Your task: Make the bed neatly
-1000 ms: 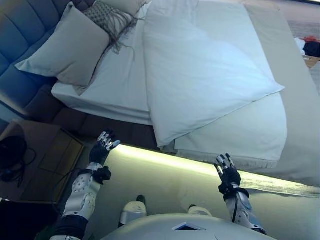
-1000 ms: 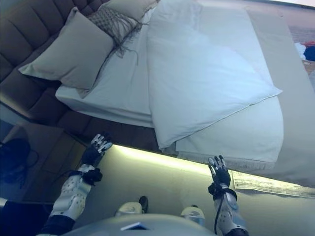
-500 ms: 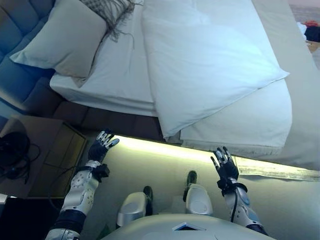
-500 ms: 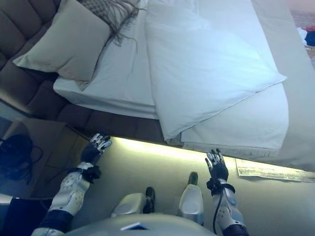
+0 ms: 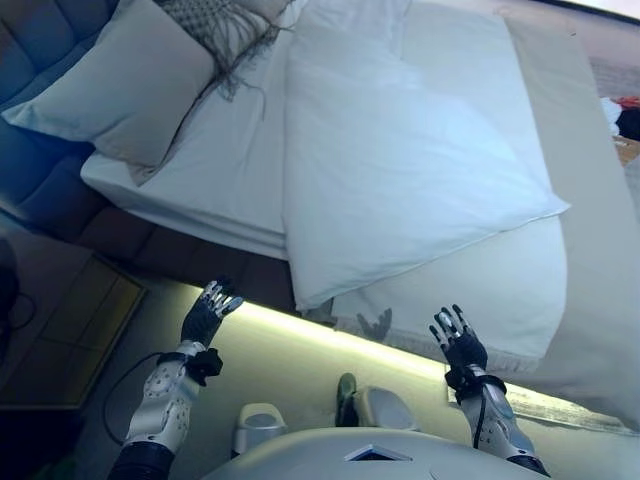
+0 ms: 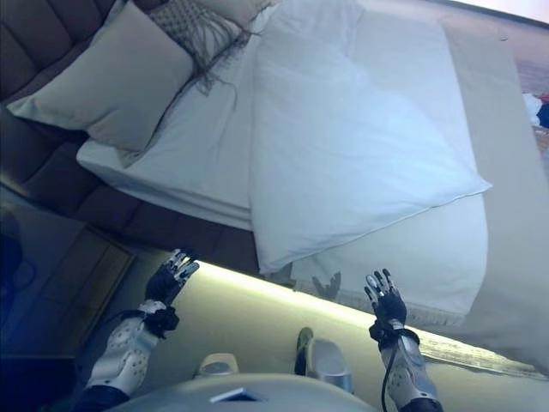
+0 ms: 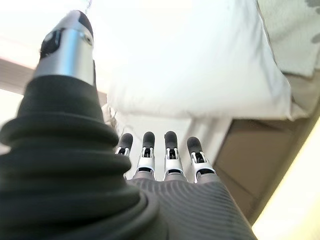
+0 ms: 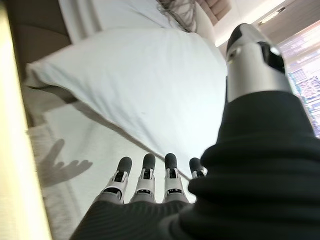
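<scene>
A white duvet (image 5: pixel 400 160) lies folded back at an angle on the bed, its near corner hanging over the bed's near side; it also shows in the right wrist view (image 8: pixel 130 85). Below it a white sheet with a fringed edge (image 5: pixel 470 300) drapes over the side. A beige pillow (image 5: pixel 120 85) and a patterned fringed cushion (image 5: pixel 215 25) lie at the head. My left hand (image 5: pixel 208 315) is open below the bed's near side, short of the mattress. My right hand (image 5: pixel 457 343) is open just before the fringed edge, touching nothing.
A padded headboard (image 5: pixel 45 30) runs along the left. A dark bedside table (image 5: pixel 60 330) stands at the lower left. A lit strip (image 5: pixel 300 335) runs under the bed frame. A beige bedspread (image 5: pixel 590 200) covers the far right side. Some clothes (image 5: pixel 625 115) lie at the right edge.
The view has shifted, so the bed now sits closer and lower in the picture. Both hands stay open and raised; the right hand is now nearer the fringed sheet edge.
</scene>
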